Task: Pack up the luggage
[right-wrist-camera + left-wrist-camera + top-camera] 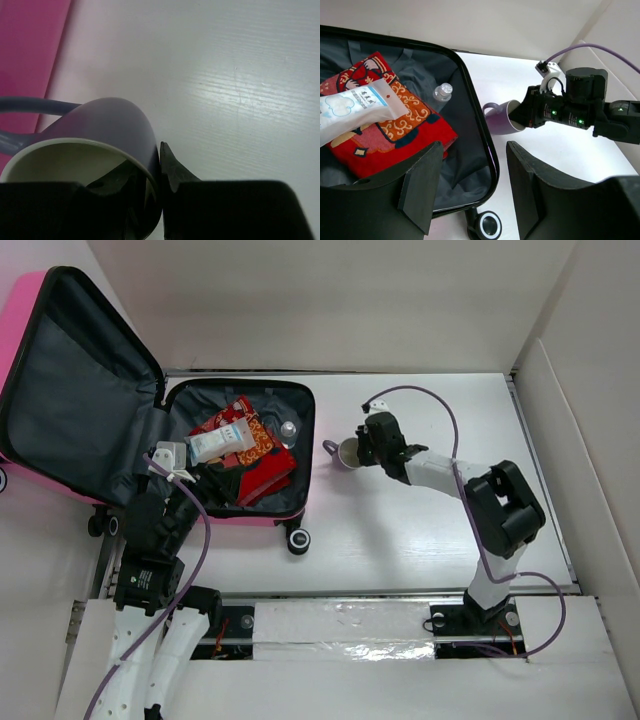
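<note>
With right gripper (152, 167) clamped on mug (110, 125) rim, left gripper (475, 150) apart and empty: lift level, clear luggage (80, 390) wall, lower beside bottle (442, 92)

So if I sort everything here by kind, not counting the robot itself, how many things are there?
Pink suitcase: 1
Red patterned cloth: 1
White packet: 1
Small clear bottle: 1
Purple mug: 1
Total: 5
</note>
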`<state>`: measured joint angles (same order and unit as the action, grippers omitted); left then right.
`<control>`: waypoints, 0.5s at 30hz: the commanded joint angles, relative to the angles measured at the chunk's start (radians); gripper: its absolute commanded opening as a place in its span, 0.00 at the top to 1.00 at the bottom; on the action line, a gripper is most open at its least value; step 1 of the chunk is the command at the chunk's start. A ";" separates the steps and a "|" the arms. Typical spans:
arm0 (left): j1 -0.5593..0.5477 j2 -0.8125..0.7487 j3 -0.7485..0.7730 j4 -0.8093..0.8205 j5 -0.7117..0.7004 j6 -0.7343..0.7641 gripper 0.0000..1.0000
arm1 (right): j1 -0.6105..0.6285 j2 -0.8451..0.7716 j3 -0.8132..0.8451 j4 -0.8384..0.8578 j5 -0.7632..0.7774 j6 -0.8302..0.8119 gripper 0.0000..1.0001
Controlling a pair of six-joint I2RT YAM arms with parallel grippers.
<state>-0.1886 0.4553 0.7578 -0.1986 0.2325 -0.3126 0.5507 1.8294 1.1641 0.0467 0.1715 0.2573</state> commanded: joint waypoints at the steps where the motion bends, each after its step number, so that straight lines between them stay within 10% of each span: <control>1: -0.003 -0.010 0.011 0.056 0.001 -0.005 0.50 | -0.001 -0.070 -0.004 0.059 0.031 0.007 1.00; 8: -0.003 -0.003 0.014 0.059 0.007 -0.006 0.50 | 0.101 -0.328 0.021 0.136 0.071 -0.085 1.00; 15: -0.003 -0.001 0.014 0.056 -0.005 -0.008 0.50 | 0.267 -0.162 0.280 0.166 0.017 -0.138 1.00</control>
<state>-0.1886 0.4553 0.7578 -0.1982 0.2314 -0.3149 0.7631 1.6028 1.3155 0.0750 0.2279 0.1459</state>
